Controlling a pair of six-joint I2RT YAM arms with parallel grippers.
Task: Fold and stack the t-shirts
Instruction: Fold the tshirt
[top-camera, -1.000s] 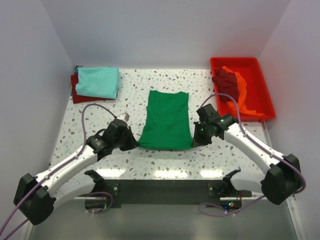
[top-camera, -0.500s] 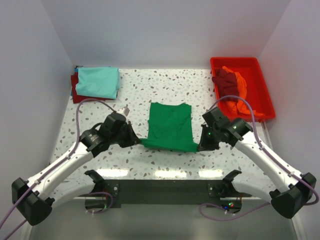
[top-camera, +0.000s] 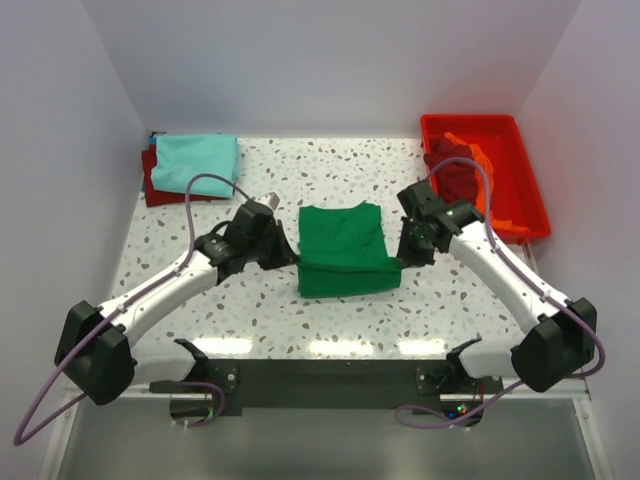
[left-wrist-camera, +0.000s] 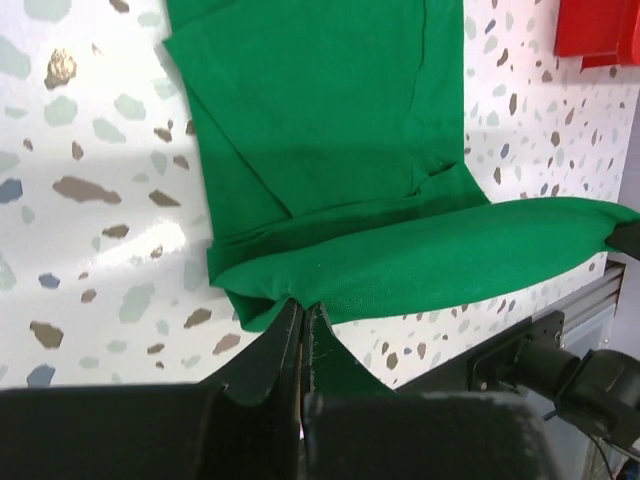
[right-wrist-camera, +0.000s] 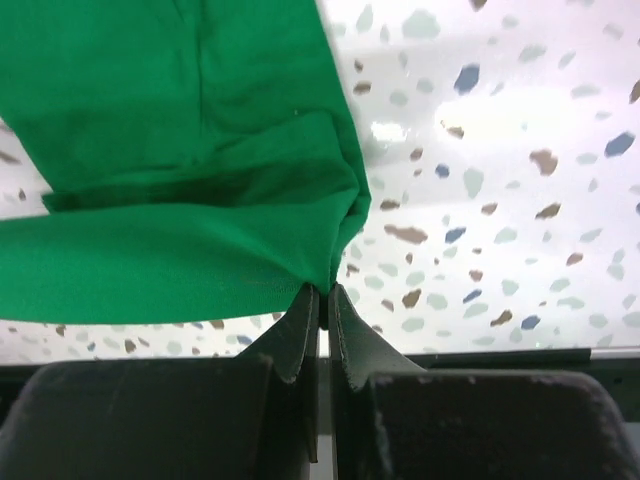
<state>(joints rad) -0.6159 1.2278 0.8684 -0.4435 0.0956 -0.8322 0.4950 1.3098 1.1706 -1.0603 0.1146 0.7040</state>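
Note:
The bright green t-shirt (top-camera: 345, 250) lies in the middle of the table, its near part folded over the far part. My left gripper (top-camera: 292, 256) is shut on the shirt's left corner (left-wrist-camera: 290, 290). My right gripper (top-camera: 402, 255) is shut on its right corner (right-wrist-camera: 325, 270). Both hold the doubled hem well above the table. A light teal t-shirt (top-camera: 197, 163) lies folded on a dark red t-shirt (top-camera: 156, 183) at the back left. A dark red shirt (top-camera: 452, 170) and an orange shirt (top-camera: 487, 205) lie crumpled in the tray.
The red plastic tray (top-camera: 515, 150) stands at the back right, close behind my right arm. White walls enclose the speckled table on three sides. A black rail (top-camera: 330, 380) runs along the near edge between the arm bases.
Both grippers have carried the green shirt's near hem away from the table's front edge towards the far side, folding the shirt over itself so it looks shorter.

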